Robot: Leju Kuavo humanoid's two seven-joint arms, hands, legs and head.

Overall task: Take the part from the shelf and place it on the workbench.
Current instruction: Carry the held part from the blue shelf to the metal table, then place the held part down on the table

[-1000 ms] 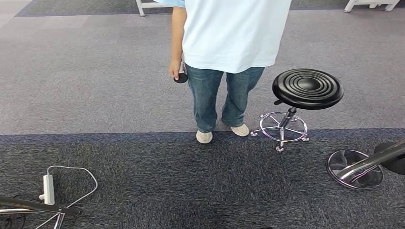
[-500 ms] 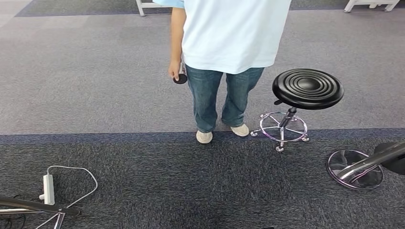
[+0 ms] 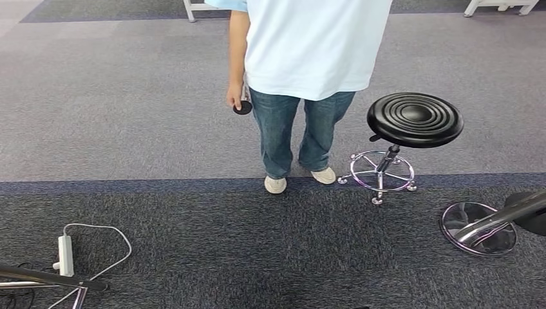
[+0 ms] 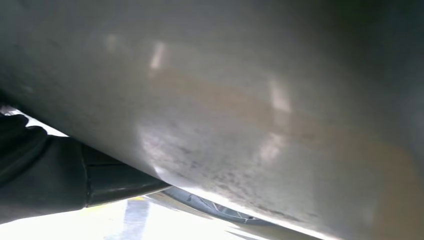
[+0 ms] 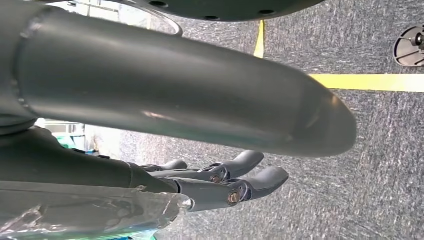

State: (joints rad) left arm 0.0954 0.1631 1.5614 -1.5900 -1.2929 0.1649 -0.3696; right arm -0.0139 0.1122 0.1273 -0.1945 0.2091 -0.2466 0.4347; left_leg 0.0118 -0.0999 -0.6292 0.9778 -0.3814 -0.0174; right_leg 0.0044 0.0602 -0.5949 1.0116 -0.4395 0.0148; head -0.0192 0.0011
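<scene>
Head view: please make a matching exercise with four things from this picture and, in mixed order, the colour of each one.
Things:
1. stool seat
2. power strip
3. person's trousers
4. person's shirt

Colours:
A. blue denim
B. black
C. pale blue
D. white

Pairs: 1-B, 2-D, 3-A, 4-C
</scene>
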